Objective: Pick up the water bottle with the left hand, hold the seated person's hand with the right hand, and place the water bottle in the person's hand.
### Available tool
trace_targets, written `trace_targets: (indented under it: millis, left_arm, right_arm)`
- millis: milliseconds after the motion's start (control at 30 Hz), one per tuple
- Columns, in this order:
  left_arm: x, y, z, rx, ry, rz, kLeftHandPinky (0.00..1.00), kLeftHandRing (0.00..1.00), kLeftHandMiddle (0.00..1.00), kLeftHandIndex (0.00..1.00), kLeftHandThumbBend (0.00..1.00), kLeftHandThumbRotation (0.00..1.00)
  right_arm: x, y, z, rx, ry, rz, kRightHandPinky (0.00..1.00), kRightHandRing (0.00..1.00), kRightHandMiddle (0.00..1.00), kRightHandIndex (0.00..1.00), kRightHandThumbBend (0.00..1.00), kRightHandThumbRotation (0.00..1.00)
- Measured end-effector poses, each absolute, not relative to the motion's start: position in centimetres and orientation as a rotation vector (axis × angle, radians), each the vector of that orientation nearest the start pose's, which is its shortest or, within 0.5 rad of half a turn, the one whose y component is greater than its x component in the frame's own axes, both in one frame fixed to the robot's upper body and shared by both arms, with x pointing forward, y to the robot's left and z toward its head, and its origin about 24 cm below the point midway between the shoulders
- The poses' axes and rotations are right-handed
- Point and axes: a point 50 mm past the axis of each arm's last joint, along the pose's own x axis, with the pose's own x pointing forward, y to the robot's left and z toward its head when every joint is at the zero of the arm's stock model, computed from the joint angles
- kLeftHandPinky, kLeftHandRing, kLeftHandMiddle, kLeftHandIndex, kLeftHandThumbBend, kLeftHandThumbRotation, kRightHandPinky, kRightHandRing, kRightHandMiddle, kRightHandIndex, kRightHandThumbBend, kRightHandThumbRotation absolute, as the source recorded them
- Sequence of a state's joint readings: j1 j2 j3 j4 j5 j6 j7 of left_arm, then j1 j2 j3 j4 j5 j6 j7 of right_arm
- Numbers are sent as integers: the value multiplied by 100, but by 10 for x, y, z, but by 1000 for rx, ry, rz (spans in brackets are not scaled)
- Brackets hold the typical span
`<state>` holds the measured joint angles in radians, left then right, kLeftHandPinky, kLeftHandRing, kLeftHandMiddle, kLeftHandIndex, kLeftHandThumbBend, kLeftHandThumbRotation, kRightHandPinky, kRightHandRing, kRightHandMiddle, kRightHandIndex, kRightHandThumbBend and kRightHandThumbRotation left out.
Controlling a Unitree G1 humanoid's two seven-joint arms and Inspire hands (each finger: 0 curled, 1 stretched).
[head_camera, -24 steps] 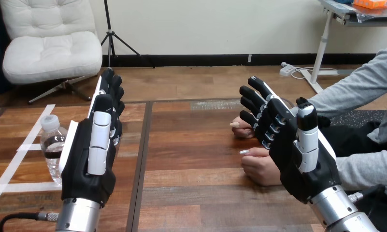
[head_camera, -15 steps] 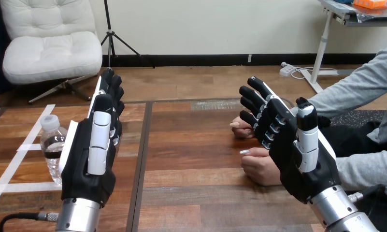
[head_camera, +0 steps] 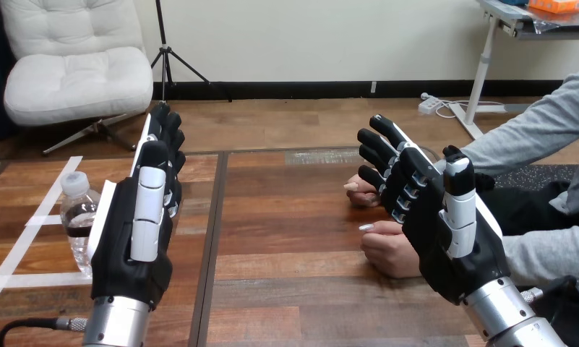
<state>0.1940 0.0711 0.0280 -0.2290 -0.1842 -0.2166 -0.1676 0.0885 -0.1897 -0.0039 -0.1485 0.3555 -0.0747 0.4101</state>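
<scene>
Comparison with the earlier pictures yields no difference: the right hand stands where it did before. No alteration is recorded on the table.

Both left hand and right hand raised, fingers straight.

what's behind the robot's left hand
A water bottle stands upright on the table beyond the left hand, toward the view's left. Its white cap and left side show; the hand covers its right side, so whether they touch cannot be told.
</scene>
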Motion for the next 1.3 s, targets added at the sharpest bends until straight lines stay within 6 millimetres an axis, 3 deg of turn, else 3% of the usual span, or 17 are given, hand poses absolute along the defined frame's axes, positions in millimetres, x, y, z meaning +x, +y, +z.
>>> trace_targets:
  millis: [433,933,1067,1300]
  left_arm:
    - [215,181,79,-40,-295,-50,99,99,100,100,70,76]
    - [218,201,93,8,-371,24,99,100,100,100,74,73]
    - [217,206,96,24,-396,42,99,99,100,99,84,74]
    - [216,212,102,41,-432,82,97,99,100,97,91,75]
  right_arm:
    - [231,-166,70,134,-168,414,100,99,95,96,100,100]
    - [231,-166,70,136,-169,414,100,99,96,97,100,100]
    - [231,-166,70,137,-169,414,100,99,96,97,100,100]
    - [231,-165,70,141,-170,414,100,99,96,97,100,100]
